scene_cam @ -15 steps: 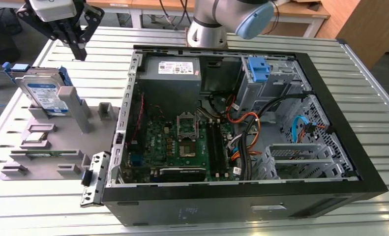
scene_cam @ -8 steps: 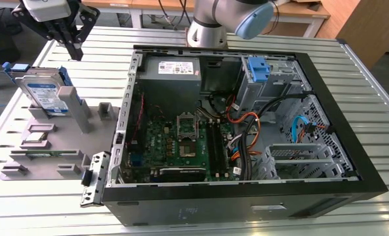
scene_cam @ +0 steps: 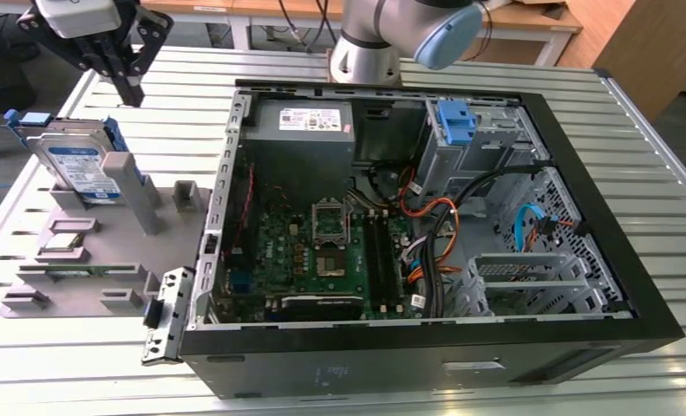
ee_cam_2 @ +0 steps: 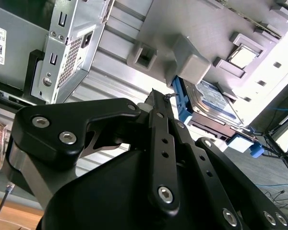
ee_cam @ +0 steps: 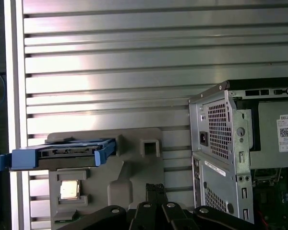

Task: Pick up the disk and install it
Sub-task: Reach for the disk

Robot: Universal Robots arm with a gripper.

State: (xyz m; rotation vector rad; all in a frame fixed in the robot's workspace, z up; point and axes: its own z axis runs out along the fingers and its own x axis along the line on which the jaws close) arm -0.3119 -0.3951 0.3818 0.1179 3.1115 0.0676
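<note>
Slats of bare aluminium are making up the bench [scene_cam: 192,95] that is carrying everything in front of me. I am holding my end effector [scene_cam: 128,87] in the air over the bench corner at the exterior view's upper left. Its black fingers are pointing down and pressing together at the tips, gripping nothing. In both wrist views the same closed tips are showing above the bench slats. The disk [scene_cam: 79,165] is standing on edge in a slot of a grey holder [scene_cam: 88,260], below my end effector and clear of it. Its white-and-blue label is facing outward and its blue rails are running along its sides. In the first wrist view the disk [ee_cam: 62,155] is showing edge-on, with the blue rails sticking out past the holder [ee_cam: 134,167]. In the second wrist view the disk [ee_cam_2: 213,103] is sitting just beyond my fingertips. The holder is lying along the bench edge at the exterior view's left, and a small square chip [scene_cam: 68,245] is resting in one of its pockets. Just beside the holder, an open computer case [scene_cam: 435,364] is lying on its side across the middle of the bench. A grey power-supply box [scene_cam: 302,139] is sitting in the case corner nearest my end effector, and a bare blue bracket [scene_cam: 456,120] is sitting farther along the same wall.
</note>
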